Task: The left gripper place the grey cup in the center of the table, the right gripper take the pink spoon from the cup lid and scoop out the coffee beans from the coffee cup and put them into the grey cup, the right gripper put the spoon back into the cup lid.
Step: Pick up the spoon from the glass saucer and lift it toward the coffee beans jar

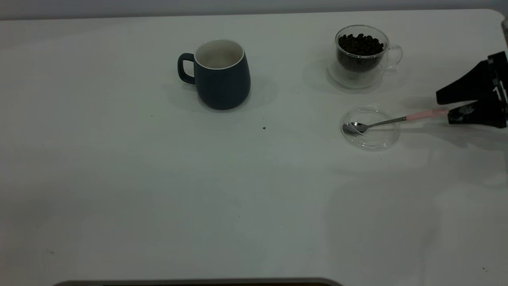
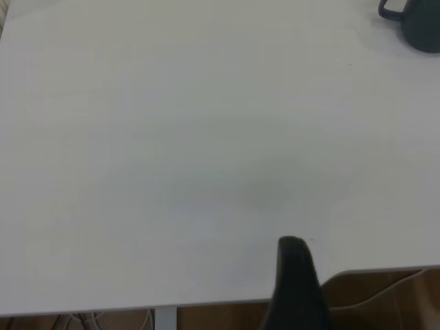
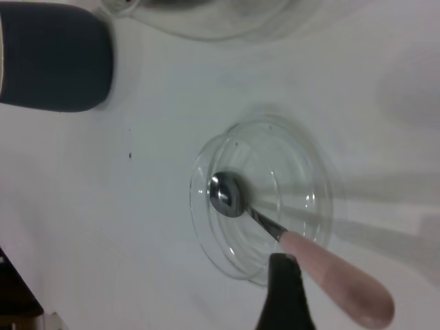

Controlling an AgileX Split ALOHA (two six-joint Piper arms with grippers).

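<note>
Parted jaws of the right gripper straddle the pink spoon's handle tip at the cup lid's three o'clock; light, slim, slippery — pinch the handle.

Left gripper: state cannot be told.

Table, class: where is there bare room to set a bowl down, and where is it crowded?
The table is bare along its whole near side and left of the grey cup. Crowded: the right rear, where the coffee cup, cup lid, pink spoon and right tool cluster.

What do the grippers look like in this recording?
The right gripper is matte black and angular, with two tapering fingers and small white markings on its body. Of the left gripper only one black, round-tipped finger shows in its wrist view.
</note>
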